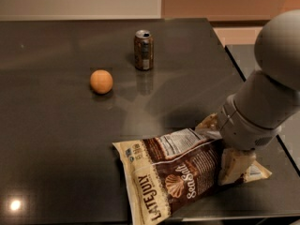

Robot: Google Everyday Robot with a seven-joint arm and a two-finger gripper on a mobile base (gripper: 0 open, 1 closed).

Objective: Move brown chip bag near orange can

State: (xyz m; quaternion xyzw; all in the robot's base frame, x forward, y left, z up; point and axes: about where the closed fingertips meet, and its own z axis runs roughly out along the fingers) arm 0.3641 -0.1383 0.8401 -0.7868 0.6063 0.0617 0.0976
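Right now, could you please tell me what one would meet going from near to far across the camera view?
The brown chip bag → round orange fruit → orange can. The gripper is at the bag's right end, overlapping it, so I leave it out of the order.

Camera view. You had the gripper (230, 159) at the lower right of the frame, down at the right end of the brown chip bag (173, 172), beneath the grey arm (262, 107) that came in from the right edge. The bag lay flat on the dark table (56, 149), printed face up, close to the bottom edge. The orange can (143, 49) stood upright at upper centre, well apart from the bag. A round orange fruit (101, 81) rested lower left of the can, touching neither.
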